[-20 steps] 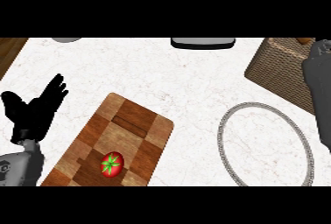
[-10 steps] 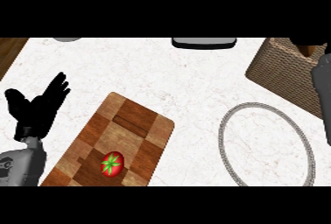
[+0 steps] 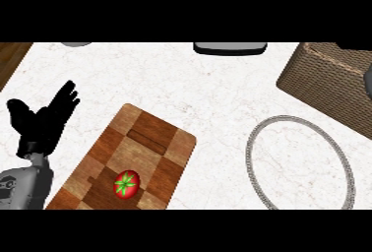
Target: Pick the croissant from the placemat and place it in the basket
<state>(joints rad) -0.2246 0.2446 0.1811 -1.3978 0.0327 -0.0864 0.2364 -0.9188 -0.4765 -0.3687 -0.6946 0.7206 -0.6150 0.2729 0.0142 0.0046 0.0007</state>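
No croissant shows anywhere in the head view. The round white placemat with a grey rim [image 3: 251,147] lies at the lower right with nothing on it. The brown woven basket [image 3: 320,83] stands at the upper right. My right forearm [image 3: 367,81] crosses the basket at the right edge. Only a dark bit of my right hand [image 3: 357,46] shows at the top, above the basket, and what it holds is hidden. My left hand [image 3: 45,120] rests open at the left edge, fingers up.
A checkered wooden cutting board [image 3: 138,147] lies left of centre with a red tomato [image 3: 126,184] on its near end. A grey object [image 3: 230,47] sits at the counter's far edge. The counter's wooden edge [image 3: 11,54] shows at the top left.
My right arm has moved up and to the right over the basket, and less of it shows now. The left hand has stayed put.
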